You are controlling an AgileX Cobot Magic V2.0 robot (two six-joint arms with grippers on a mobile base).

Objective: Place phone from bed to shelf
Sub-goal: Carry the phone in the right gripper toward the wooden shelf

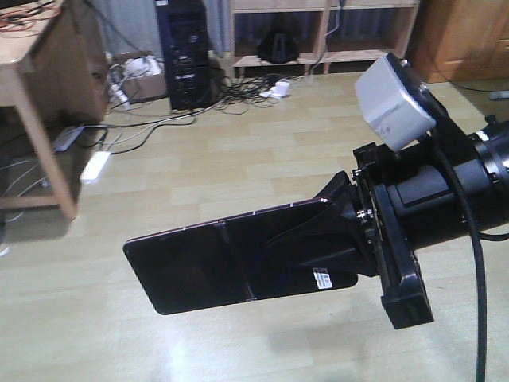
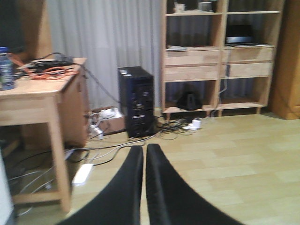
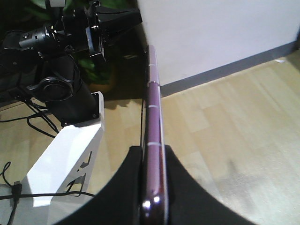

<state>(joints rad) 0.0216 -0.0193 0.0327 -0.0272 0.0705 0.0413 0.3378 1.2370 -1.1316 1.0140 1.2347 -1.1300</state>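
The phone (image 1: 191,270) is a flat glossy black slab with a crease across its middle and a white sticker near the gripped end. It hangs in the air above the floor, held by my right gripper (image 1: 314,227), which is shut on one end. In the right wrist view the phone (image 3: 153,117) shows edge-on with a pinkish rim, pinched between the black fingers of the right gripper (image 3: 153,151). My left gripper (image 2: 144,151) is shut with nothing in it. The pale wooden shelf (image 2: 215,56) stands across the room by the curtain; its lower part is the shelf (image 1: 322,48). The bed is out of view.
A light wooden desk (image 2: 42,89) with cables and a bottle (image 2: 5,68) stands at the left. A black computer tower (image 2: 137,101) sits on the floor beside tangled cables and a white power strip (image 1: 95,165). The robot's white base (image 3: 65,154) is left of the phone.
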